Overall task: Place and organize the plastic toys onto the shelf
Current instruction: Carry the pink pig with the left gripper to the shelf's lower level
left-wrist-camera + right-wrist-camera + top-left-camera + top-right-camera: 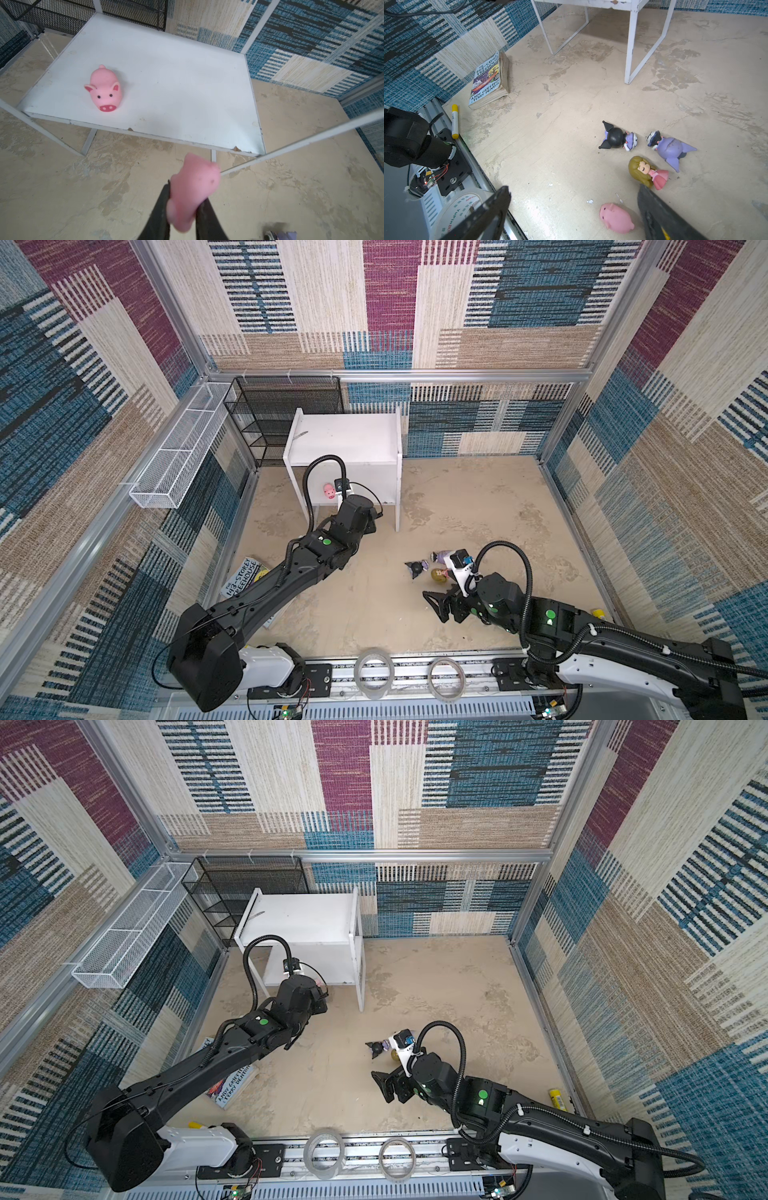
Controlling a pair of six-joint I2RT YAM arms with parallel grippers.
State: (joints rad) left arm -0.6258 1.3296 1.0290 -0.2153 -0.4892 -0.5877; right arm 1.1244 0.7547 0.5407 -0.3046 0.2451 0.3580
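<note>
Shelf: white, two tiers, against the back wall next to the black mesh rack. Top board bare in both top views. Lower board carries one toy, the shelved pig, upright, snout to the front, towards one end.

Left gripper: narrow, clamped on the held pig. It hangs over the floor just short of the lower board's front edge, not yet above it.

Right gripper: jaws spread wide, nothing between them, held well above the floor near the loose toys well in front of the shelf.

Floor toys, all on their sides and close together: purple figure, doll, floor pig, black-headed figure. Floor pig lies nearest the jaws, just beside one finger in the right wrist view. Doll shows close to that same finger's tip. No other toys in view.

Step in hand, as judged: second pig on its way to the lower tier; four visible toys left to move.

Next move: the left arm goes forward between the front legs and under the top board, sets the pig down beside the shelved pig, then releases. The right must centre over the floor pig and close without catching the doll.
</note>
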